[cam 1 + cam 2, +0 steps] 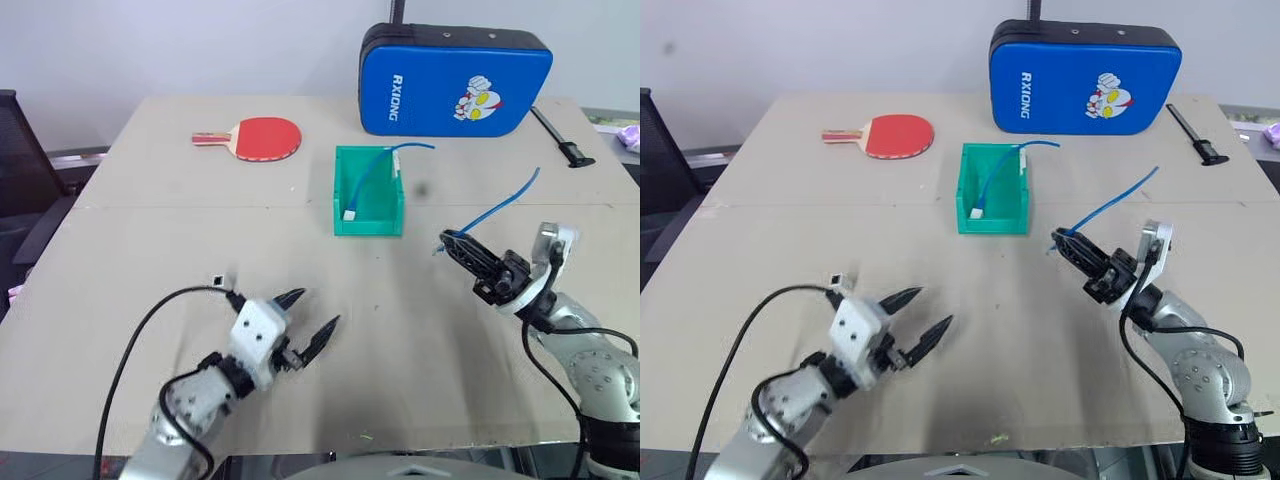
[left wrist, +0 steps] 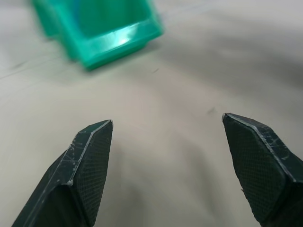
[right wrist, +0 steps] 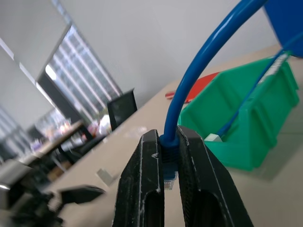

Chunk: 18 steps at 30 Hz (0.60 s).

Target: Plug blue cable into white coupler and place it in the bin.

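The right claw (image 1: pixel 447 240) pinches the thin blue cable (image 1: pixel 505 201) (curving up behind it); the left claw (image 1: pixel 312 318) is spread wide.

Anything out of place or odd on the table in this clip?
Nothing is spilled or damaged. One oddity: the green bin already holds a second blue cable with a white coupler, its tail sticking out over the rim. The right end effector grips the blue cable near its plug.
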### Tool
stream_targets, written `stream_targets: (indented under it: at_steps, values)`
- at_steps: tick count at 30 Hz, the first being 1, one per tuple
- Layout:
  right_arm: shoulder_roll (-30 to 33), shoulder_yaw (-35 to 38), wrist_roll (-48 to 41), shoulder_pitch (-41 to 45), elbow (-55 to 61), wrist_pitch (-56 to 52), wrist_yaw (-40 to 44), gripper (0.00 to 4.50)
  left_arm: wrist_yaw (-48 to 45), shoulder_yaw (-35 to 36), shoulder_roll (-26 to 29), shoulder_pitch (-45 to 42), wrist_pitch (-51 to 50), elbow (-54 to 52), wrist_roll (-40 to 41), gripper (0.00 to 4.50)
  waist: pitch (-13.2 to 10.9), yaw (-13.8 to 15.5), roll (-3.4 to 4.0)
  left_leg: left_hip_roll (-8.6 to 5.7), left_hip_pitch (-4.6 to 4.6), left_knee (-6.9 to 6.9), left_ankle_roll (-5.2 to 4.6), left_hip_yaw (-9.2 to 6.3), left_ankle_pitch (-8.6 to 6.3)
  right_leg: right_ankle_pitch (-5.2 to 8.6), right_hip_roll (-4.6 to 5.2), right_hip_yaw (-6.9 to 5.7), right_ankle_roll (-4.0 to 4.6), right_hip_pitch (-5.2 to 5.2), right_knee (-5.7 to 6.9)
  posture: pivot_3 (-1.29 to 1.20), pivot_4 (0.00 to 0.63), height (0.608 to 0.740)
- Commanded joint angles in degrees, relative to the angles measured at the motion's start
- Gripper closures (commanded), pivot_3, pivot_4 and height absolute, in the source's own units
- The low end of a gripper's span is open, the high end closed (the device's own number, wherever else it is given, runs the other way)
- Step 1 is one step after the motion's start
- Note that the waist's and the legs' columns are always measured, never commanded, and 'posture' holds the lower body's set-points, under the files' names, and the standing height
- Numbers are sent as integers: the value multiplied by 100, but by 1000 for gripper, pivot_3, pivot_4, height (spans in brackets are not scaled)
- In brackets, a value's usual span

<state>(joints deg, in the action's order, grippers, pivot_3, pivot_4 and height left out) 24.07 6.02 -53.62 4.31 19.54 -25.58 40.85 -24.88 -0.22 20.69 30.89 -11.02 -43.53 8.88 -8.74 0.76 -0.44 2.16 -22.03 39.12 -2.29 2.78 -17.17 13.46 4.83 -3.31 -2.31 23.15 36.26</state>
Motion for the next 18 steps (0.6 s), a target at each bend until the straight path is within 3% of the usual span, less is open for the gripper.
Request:
stream_targets:
  at_steps: [1, 4, 6, 12, 18]
  values:
    - [83, -202, 497, 309, 65, 405, 570, 4500, 1109, 504, -803, 966, 755, -180, -570, 716, -1, -5, -3, 1, -1, 0, -2, 3, -1, 0, 3, 4, -1, 3, -1, 0, 150, 728]
    - [76, -286, 580, 500, 51, 419, 796, 4500, 1839, 845, -1466, 1320, 849, 135, -902, 716, -3, 26, -6, 0, -4, -4, -4, -2, -3, 1, 1, -4, -1, 6, -1, 0, 150, 728]
    - [42, -336, 675, 585, 12, 457, 873, 4500, 2055, 971, -1620, 1119, 806, 296, -1014, 716, -3, 74, -9, -1, -11, -3, -5, -18, -3, 2, -1, -46, -1, 11, 0, 0, 150, 728]
    - [-64, -490, 797, 594, 42, 428, 960, 4500, 2058, 1078, -1370, -40, 497, 1085, -1169, 716, 7, 42, -23, -2, -9, 10, -4, -21, -2, 0, -5, -51, -1, 7, 24, 0, 150, 728]
    - [-177, -439, 833, 515, 243, 418, 767, 4500, 1977, 1272, -1257, -933, 418, 2094, -831, 716, 14, -5, -33, -1, -5, 9, -4, -12, -2, -14, -8, -44, -25, 10, 32, 0, 150, 728]
